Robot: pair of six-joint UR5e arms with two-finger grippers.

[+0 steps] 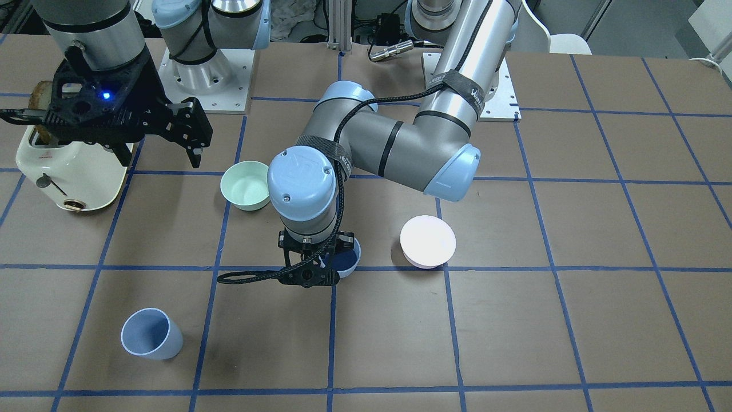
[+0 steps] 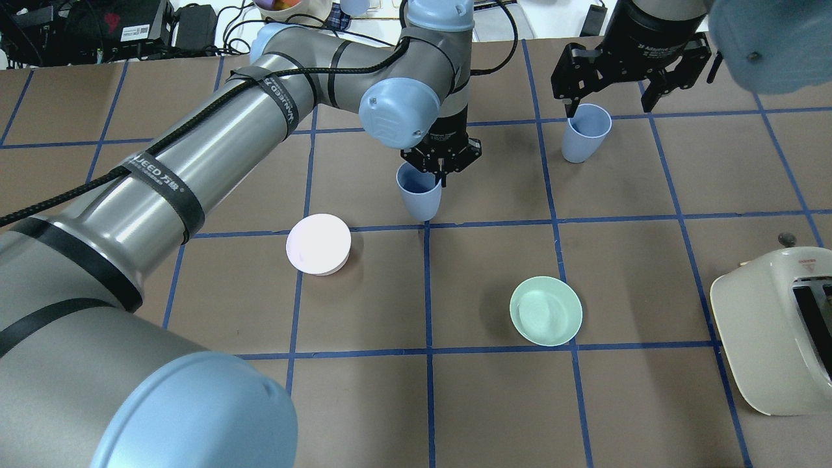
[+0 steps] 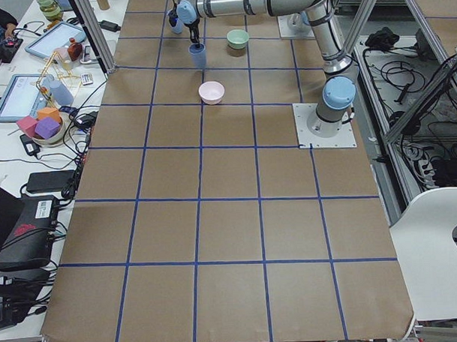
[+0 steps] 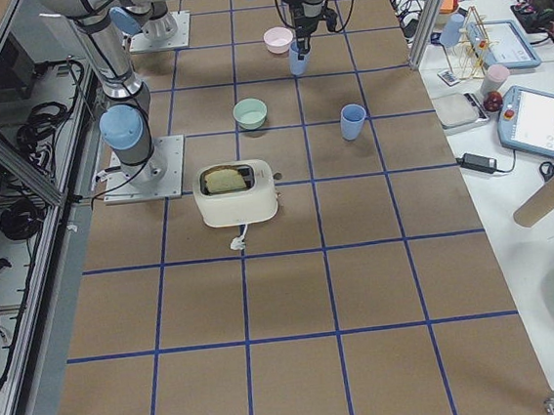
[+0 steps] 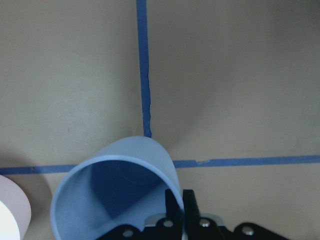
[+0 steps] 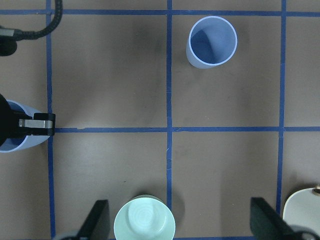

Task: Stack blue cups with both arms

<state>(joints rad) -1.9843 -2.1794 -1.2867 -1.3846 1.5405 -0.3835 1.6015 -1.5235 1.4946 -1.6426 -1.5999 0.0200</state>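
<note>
One blue cup (image 2: 419,195) is near the table's middle, and my left gripper (image 2: 442,177) is shut on its rim; the left wrist view shows the two fingers (image 5: 178,202) pinching the cup wall (image 5: 120,170). I cannot tell whether this cup rests on the table or hangs just above it. The second blue cup (image 2: 585,133) stands upright by itself, also seen in the front view (image 1: 151,333). My right gripper (image 2: 611,104) is open wide and empty, held high, up from and apart from that cup (image 6: 212,41).
A mint-green bowl (image 2: 546,311) and an upright pale pink bowl (image 2: 318,244) sit on the brown table with its blue tape grid. A cream toaster (image 2: 773,325) stands at the robot's right. The left arm's links stretch over the table's middle.
</note>
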